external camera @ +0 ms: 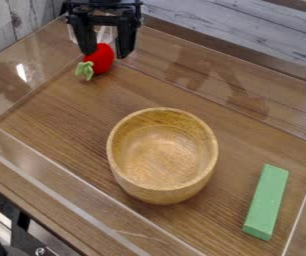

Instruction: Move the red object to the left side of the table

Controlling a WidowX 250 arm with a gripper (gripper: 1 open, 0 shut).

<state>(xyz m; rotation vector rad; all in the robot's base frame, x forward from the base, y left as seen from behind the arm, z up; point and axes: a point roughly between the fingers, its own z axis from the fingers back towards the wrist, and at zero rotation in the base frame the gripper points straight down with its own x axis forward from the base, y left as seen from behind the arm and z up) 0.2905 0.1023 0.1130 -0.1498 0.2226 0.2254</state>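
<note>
Surface (pixel 58 112) showing brown wood grain, smooth; bowl (pixel 161 155) looking like pale wood, its smooth inside catching soft light; green block (pixel 265 202) looking matt.

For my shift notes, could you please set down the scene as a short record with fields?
red object: toy strawberry, green leafy end toward the near side, at the far part of the table
gripper: open, by the strawberry
bowl: wooden, nothing inside
block: green, flat, right of the bowl in the view
barrier: clear wall along the table's edge
</note>
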